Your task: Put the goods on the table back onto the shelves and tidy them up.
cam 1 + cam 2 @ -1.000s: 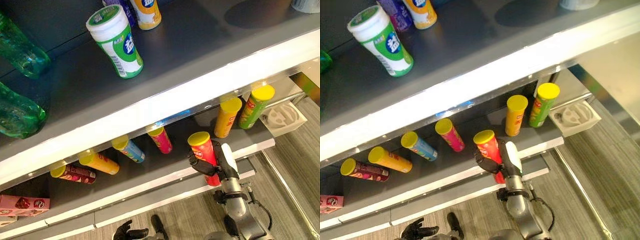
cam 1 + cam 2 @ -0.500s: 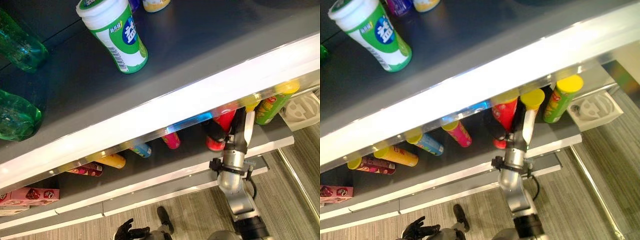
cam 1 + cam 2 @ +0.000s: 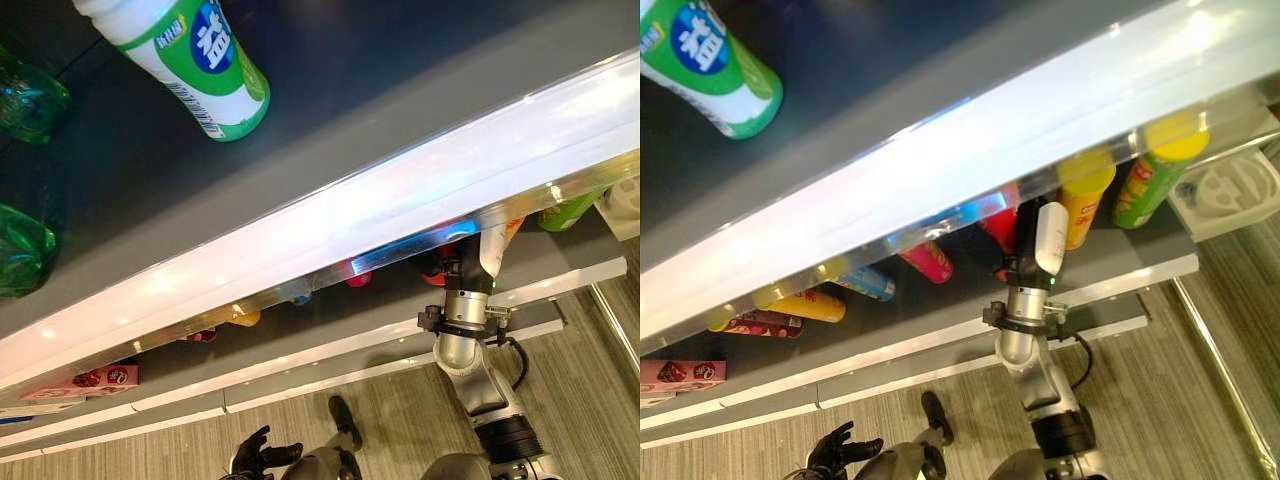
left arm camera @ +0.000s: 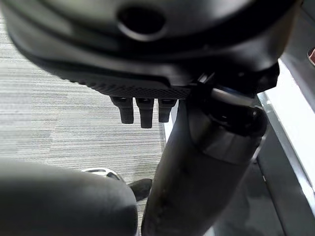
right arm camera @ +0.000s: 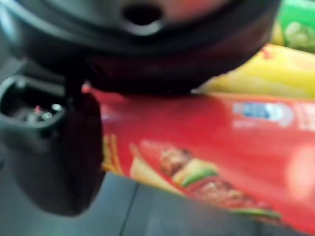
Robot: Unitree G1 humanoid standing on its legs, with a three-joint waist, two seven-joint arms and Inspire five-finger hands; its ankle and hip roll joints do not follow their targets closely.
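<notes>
The lower shelf (image 3: 1110, 262) is the landmark: along it stands a row of tubes, among them a yellow tube (image 3: 1083, 200) and a green tube (image 3: 1150, 180) toward its right end. The right hand (image 3: 1025, 255) reaches in over its front edge, curled round the red tube (image 5: 206, 147), which is held over the shelf just beside the yellow one. Well below the shelf, the left hand (image 3: 840, 450) hangs loose and empty. Setting down seems the remaining step for this tube.

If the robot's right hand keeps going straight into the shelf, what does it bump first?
Probably the yellow can right beside the red can that the right hand holds; depth is hard to judge.
</notes>
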